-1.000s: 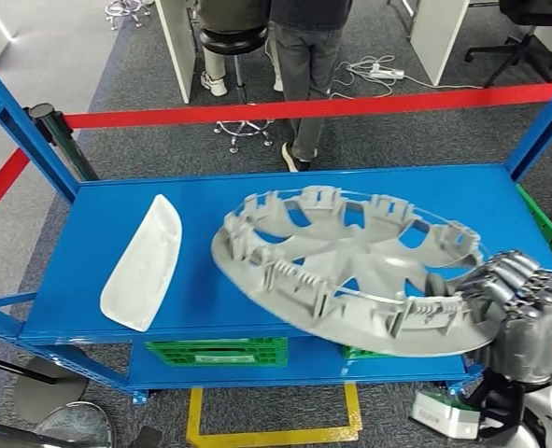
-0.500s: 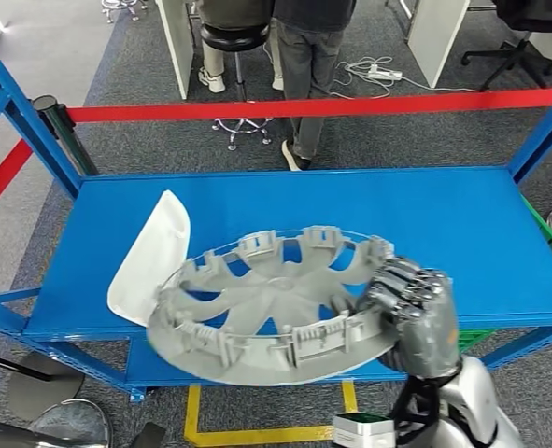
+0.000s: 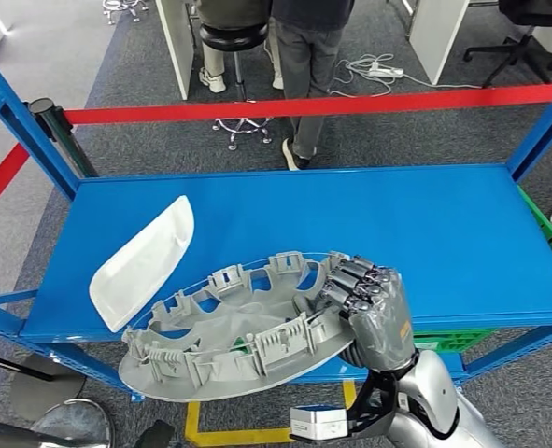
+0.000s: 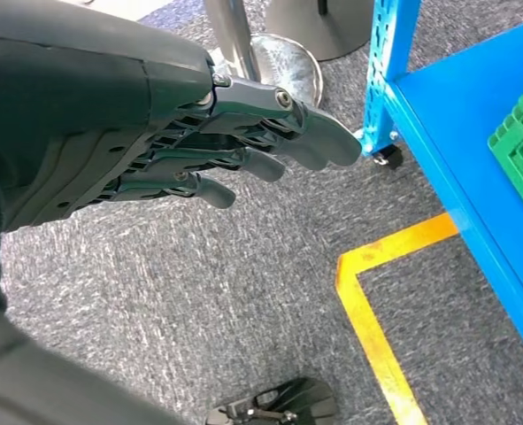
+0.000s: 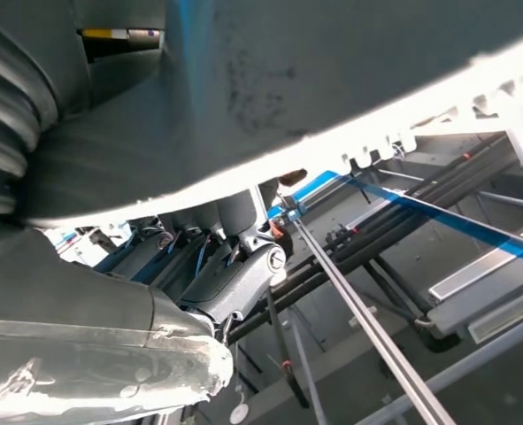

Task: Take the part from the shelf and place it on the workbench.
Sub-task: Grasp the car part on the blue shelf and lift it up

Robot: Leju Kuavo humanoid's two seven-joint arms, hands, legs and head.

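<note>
A round grey wheel cover (image 3: pixel 231 331), ribbed side up, hangs tilted past the front edge of the blue shelf (image 3: pixel 428 233). My right hand (image 3: pixel 368 313) grips its right rim with fingers curled over the edge. In the right wrist view the cover's grey underside (image 5: pixel 325 80) lies across my right hand's fingers (image 5: pixel 232 274). My left hand (image 4: pixel 178 133) hangs low over the grey carpet with its fingers stretched out and nothing in them.
A white curved part (image 3: pixel 142 261) lies on the shelf's left end, partly under the cover's rim. Green crates (image 3: pixel 456 338) sit on the lower shelf. A red barrier tape (image 3: pixel 308 105) and a standing person (image 3: pixel 308 56) are behind the shelf. Yellow floor tape (image 4: pixel 372 319) marks the carpet.
My right hand has carried the wheel cover left and toward me, off the shelf top and past its front edge. The white part now tilts against the cover's rim.
</note>
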